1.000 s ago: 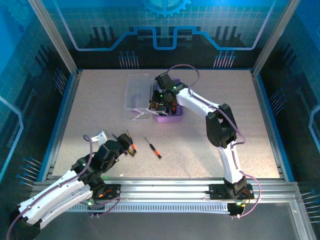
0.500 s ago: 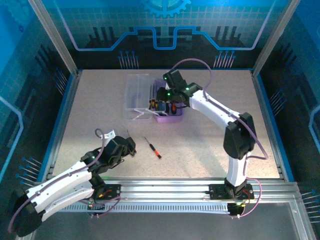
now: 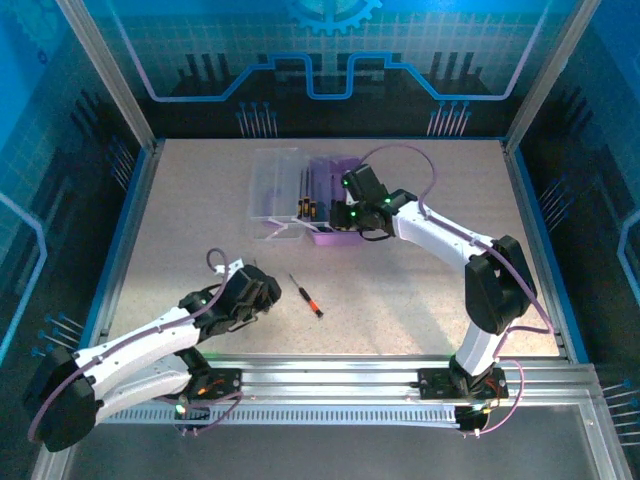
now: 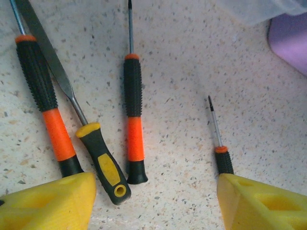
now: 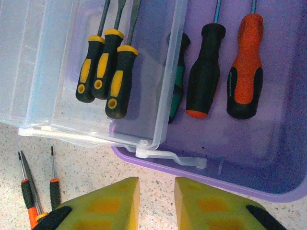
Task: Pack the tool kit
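Beige speckled table (image 3: 420, 290) bears a purple case (image 3: 333, 238) amid blue walls (image 3: 450, 60).

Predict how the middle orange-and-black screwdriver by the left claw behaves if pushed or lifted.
The orange-and-black screwdriver has a round, slim handle lying flat on the speckled table, so a sideways push would probably roll it. Its metal shaft and moulded handle look rigid, so it should lift without flexing. The ribbed black section likely helps the left claw grip.
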Controlling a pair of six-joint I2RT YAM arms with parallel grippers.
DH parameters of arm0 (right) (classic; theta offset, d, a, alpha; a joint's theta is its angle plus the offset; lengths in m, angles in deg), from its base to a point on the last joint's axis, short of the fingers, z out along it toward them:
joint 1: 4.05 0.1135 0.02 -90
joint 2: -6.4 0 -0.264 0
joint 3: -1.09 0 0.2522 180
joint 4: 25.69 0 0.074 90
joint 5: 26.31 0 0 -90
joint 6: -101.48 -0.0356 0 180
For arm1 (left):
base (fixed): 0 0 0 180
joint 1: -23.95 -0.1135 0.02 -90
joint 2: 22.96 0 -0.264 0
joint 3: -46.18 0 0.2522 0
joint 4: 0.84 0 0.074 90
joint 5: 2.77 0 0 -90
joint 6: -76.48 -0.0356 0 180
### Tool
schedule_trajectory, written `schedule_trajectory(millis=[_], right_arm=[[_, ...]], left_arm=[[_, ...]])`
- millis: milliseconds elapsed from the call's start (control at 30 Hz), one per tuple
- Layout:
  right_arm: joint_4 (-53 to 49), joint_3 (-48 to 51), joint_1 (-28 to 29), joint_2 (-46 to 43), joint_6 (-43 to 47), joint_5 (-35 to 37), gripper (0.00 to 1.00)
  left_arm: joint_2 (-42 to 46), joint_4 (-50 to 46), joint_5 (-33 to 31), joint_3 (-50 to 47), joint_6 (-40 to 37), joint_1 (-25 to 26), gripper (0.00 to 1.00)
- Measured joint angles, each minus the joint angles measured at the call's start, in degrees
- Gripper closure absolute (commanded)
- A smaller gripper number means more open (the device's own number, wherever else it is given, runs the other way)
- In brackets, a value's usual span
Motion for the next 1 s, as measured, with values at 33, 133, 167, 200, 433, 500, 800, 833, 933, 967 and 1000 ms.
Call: schedule_trajectory(millis=[33, 133, 167, 200, 433, 500, 800, 833, 933, 967, 1000], right_arm=[[0.04, 0.20, 0.00, -0.09, 0.00, -0.11, 0.74], [0.59, 1.51, 0.00, -1.36, 0.04, -0.17, 0.73], [0.83, 2.21, 0.00, -2.01, 0.15, -0.20, 0.73], [1.01, 2.89, 0.00, -2.67, 0.17, -0.24, 0.74], [2.34, 7.08, 0.00, -6.16, 0.20, -1.03, 0.73], [2.64, 8.13, 0.00, -6.64, 0.28, -1.36, 0.73], [3.28, 11.41, -0.59, -8.09, 0.85, -1.70, 0.73], [3.41, 11.69, -0.70, -8.17, 0.85, -1.70, 0.74], [3.50, 12.37, -0.81, -8.17, 0.87, -1.75, 0.74], [3.56, 12.59, -0.83, -8.17, 0.87, -1.84, 0.74], [3.58, 12.79, -0.94, -8.17, 0.85, -1.95, 0.74]], left_arm=[[0.28, -0.83, -0.09, 0.61, -0.24, -0.66, 0.32], [1.53, -3.15, 0.11, 1.68, -1.25, -4.79, 0.39], [1.62, -3.93, 0.28, 1.84, -1.60, -6.40, 0.43], [1.49, -4.81, 0.61, 1.97, -2.01, -7.89, 0.48], [-3.52, -6.54, 1.77, 2.21, -3.93, -11.15, 0.57], [-6.01, -6.64, 1.77, 2.43, -4.50, -11.30, 0.58], [-8.83, -6.54, 3.15, 4.33, -5.11, -11.32, 0.63], [-8.85, -6.47, 3.67, 5.03, -5.14, -11.32, 0.63], [-8.85, -6.25, 5.22, 7.41, -4.92, -10.58, 0.63], [-8.87, -6.14, 5.53, 8.04, -4.70, -9.90, 0.63], [-8.94, -6.08, 5.73, 8.55, -4.44, -8.98, 0.63]])
